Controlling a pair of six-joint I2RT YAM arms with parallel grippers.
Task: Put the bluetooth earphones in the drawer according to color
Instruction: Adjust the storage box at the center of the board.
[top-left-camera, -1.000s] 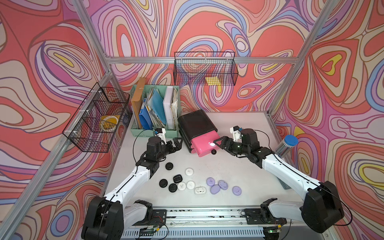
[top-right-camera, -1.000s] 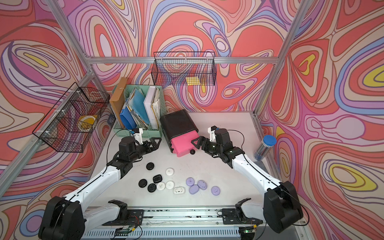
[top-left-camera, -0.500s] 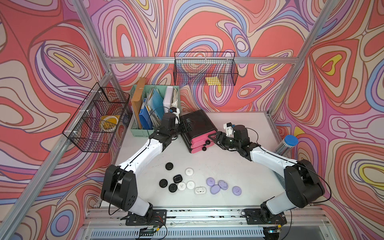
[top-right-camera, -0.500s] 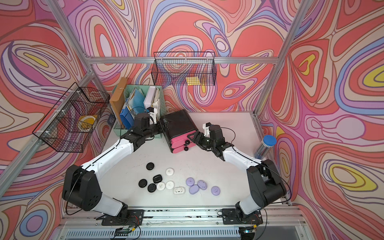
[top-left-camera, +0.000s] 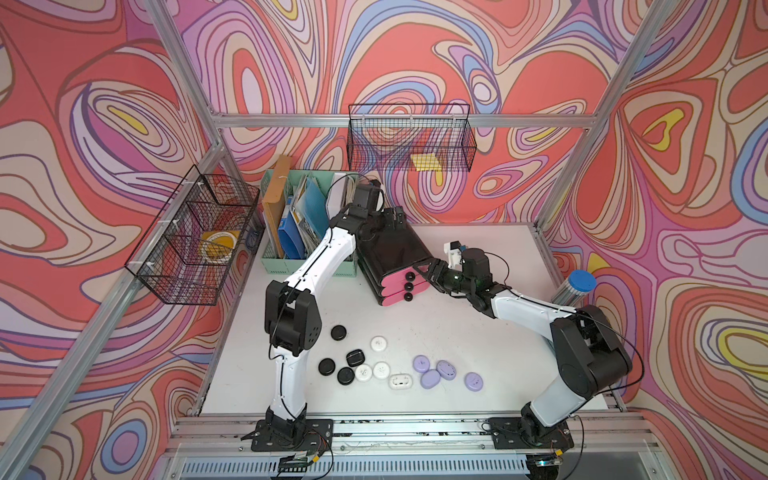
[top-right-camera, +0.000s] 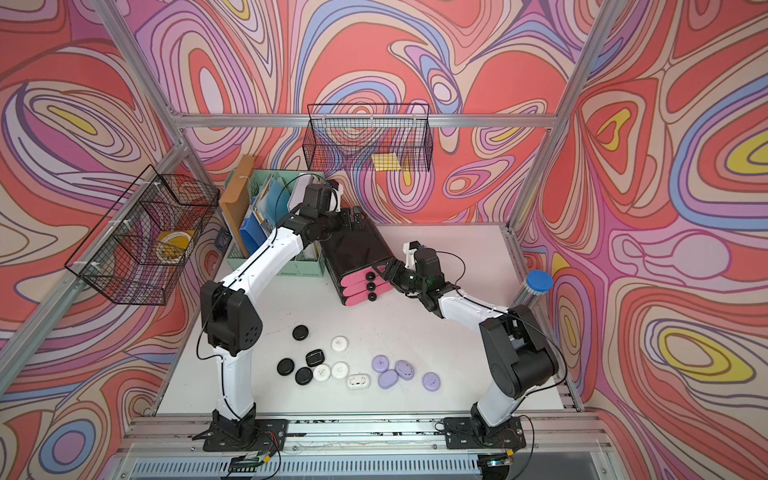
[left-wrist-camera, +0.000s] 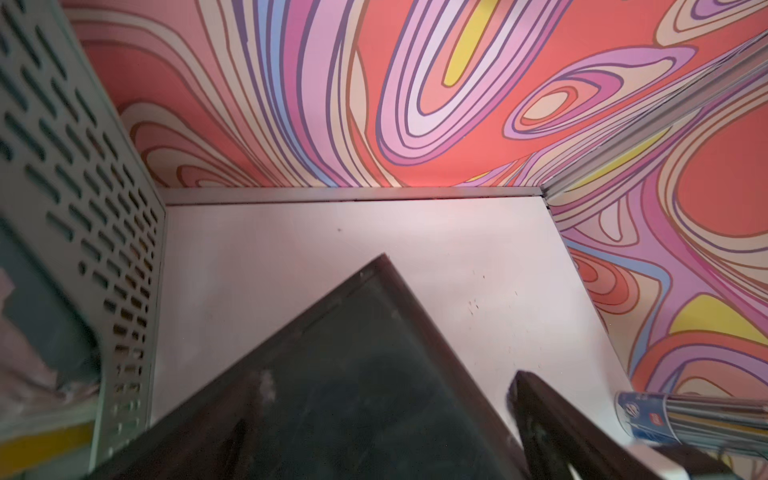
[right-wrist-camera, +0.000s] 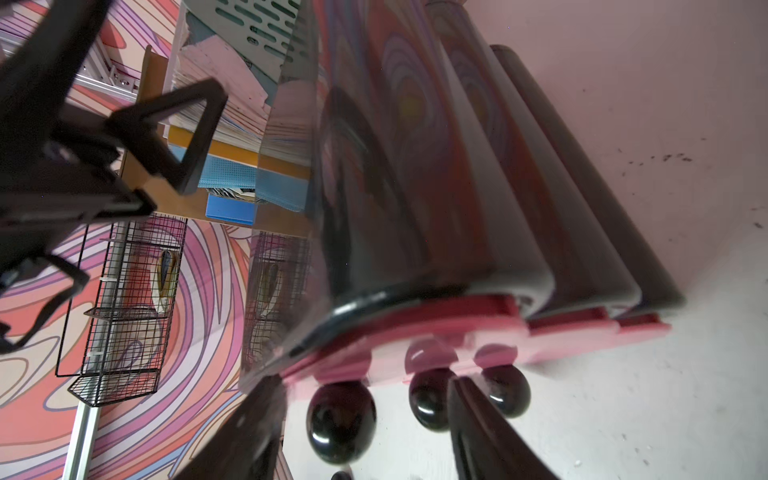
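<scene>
Over at the back of the table (top-left-camera: 436, 328), the left gripper (top-left-camera: 392, 216) sits spread wide on the rear top edge of the drawer (top-left-camera: 395, 249). Its wrist camera gives a fairly clear view: one finger (left-wrist-camera: 552, 428) is cut off at the frame edge beside the cabinet's corner, with a strip of table between them. Its partner is in shot too, on the other side. Whether it presses on the cabinet, I can't tell.

Round the front, the right gripper (top-left-camera: 420, 272) is right at the top knob (right-wrist-camera: 340, 419). Its jaws are parted, one finger either side, a gap showing on both sides, nothing pinched. The middle knob (right-wrist-camera: 428, 399) is half hidden behind one finger. All three pink fronts (top-left-camera: 401, 286) look pushed in, so the insides are out of sight.

Well apart from both grippers, the earphones (top-left-camera: 401, 380) lie loose near the front edge: black ones (top-left-camera: 345, 375) toward the left arm's side, purple ones (top-left-camera: 430, 379) toward the right's.
</scene>
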